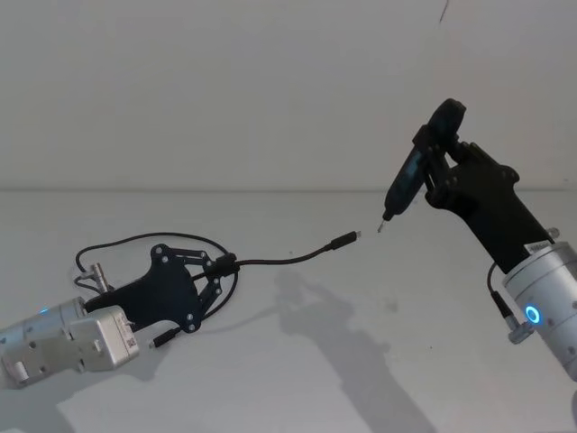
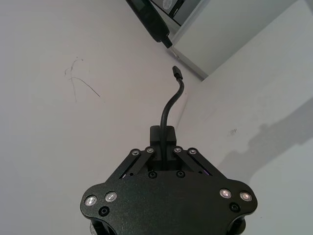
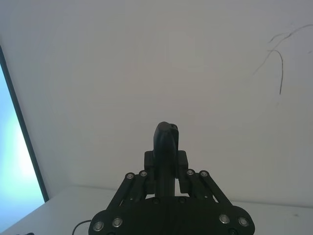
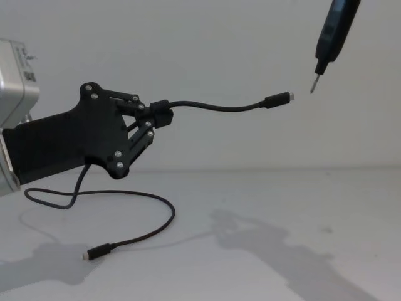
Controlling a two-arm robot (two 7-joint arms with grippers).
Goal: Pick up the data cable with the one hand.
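Nearest me, one end of the data cable (image 4: 213,108) lies slack on the table (image 4: 301,238). Above it, my left gripper (image 4: 160,113) has its jaws closed on the cable a little back from the other end, which juts out in mid-air. I judge the grasp made and the end already raised, with the stick tool still to be brought to it. Farther off, my right gripper (image 1: 442,171) appears clamped on the stick tool (image 1: 406,180), whose tip is near the raised end. I see no container here.

Black left end effector (image 1: 225,265), silver arm (image 1: 54,341)
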